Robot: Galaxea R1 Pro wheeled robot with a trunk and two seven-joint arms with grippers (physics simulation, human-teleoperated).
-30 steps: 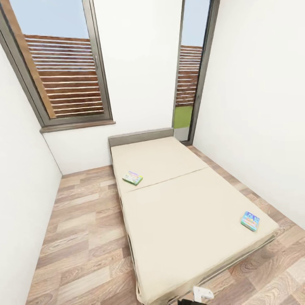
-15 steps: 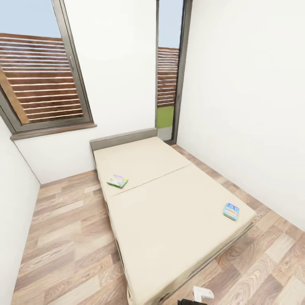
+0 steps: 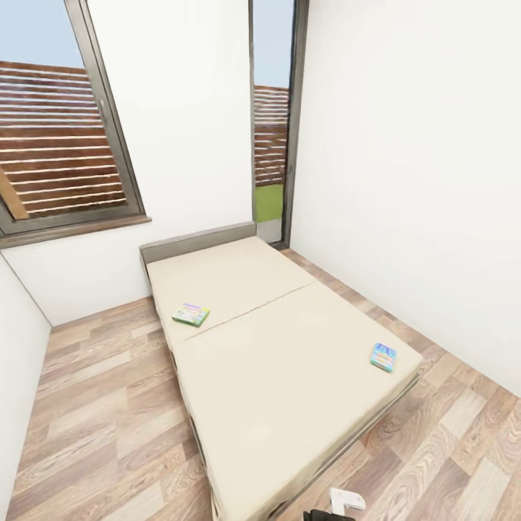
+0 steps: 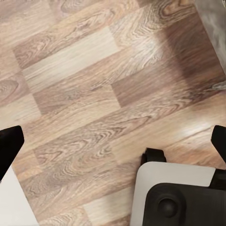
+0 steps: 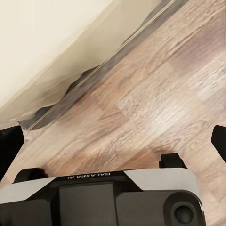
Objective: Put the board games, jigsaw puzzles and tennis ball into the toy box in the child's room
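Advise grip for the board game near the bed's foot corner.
The blue board game lies flat on the bed by its right edge. Probably come from above on that side and pinch across its two long edges; it's too thin to grip otherwise.

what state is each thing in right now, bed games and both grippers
bed: cream mattress bare apart from two games
board game near the headboard: lying flat, untouched
board game near the foot corner: lying flat, untouched
left gripper: open, empty, over wood floor
right gripper: open, empty, beside the bed edge
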